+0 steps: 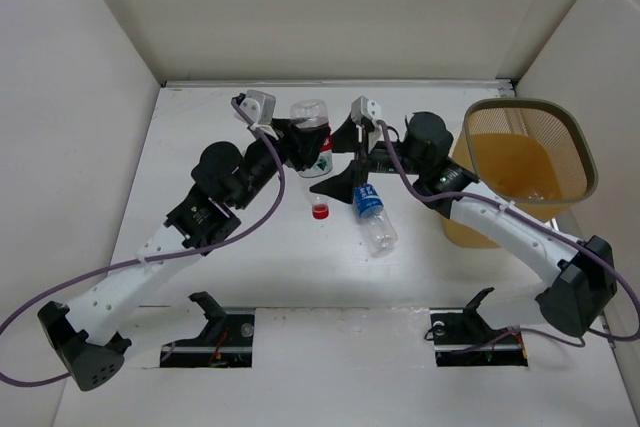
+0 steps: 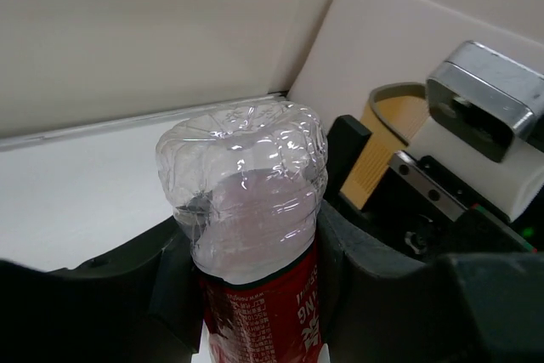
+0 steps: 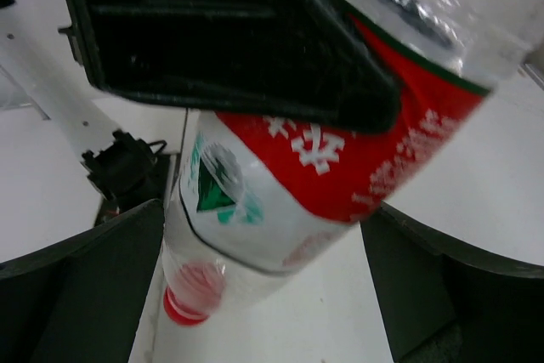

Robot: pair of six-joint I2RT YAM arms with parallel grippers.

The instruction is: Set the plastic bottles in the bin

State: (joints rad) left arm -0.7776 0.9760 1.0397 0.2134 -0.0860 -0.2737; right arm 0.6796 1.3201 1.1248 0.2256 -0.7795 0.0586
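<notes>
**Clear plastic bottle with red label and red cap (image 2: 242, 184), held base-up over the far middle of the white counter (image 1: 250, 267).**

Its ribbed base points up and toward the far edge and its cap points down toward the near edge, so the long axis runs steeply far to near. The left gripper (image 1: 303, 147) is clamped on the label band. The right gripper (image 3: 263, 286) straddles the bottle from the right with its jaws spread, and no contact shows. The tall orange mesh bin with grey rim (image 1: 520, 104) stands at the far right corner, so the right arm is probably the nearer carrier. A blue-labelled clear plastic bottle (image 1: 372, 217) lies flat just nearer.
</notes>
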